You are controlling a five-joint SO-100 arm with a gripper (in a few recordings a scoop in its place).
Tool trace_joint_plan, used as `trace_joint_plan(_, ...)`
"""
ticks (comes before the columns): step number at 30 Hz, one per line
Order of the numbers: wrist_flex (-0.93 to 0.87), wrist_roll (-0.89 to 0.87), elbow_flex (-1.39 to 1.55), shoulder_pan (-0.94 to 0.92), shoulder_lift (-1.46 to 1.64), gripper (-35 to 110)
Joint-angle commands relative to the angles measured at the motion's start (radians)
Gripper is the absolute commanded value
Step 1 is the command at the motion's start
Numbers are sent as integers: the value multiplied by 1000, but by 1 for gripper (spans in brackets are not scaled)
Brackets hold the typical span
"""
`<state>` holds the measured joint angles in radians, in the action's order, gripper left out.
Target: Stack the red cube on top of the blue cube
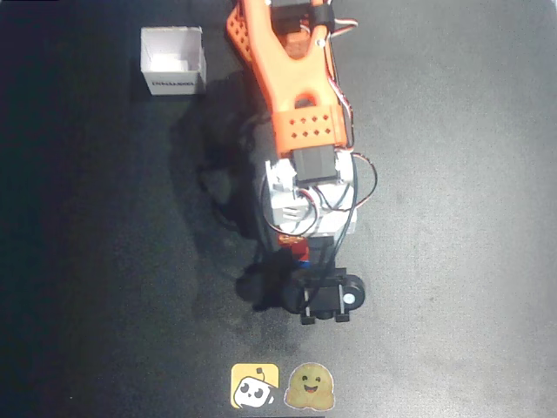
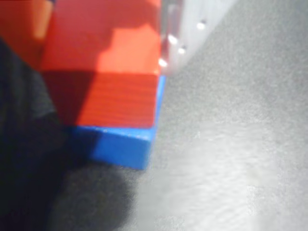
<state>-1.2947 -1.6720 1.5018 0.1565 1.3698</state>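
A hobby robotics bench: dark tabletop [image 1: 104, 261], 3D-printed orange arm [image 1: 287, 78], two cartoon stickers [image 1: 280, 386].

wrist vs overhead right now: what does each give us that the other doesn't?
Wrist view alone: the red cube sits on top of the blue cube, faces in contact, with blue edges peeking out below and at the right; a pale gripper finger stands beside the red cube.

Overhead view alone: the orange arm reaching down the dark table, the white box at upper left, and two stickers at the bottom edge.

Both: the cubes, though overhead shows only slivers of red and blue under the wrist.
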Motion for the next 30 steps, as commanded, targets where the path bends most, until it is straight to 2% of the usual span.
trace_joint_plan(1,23,14,-3,14,38,25)
trace_joint_plan(12,29,41,-12,6,110,29)
trace_joint_plan(15,28,80,5,-21,236,19)
trace_joint_plan(17,14,106,21,-51,327,2)
trace_joint_plan(19,2,121,55,-67,411,0)
trace_joint_plan(22,35,126,209,-97,575,0)
trace_joint_plan(30,402,173,980,-163,1210,0)
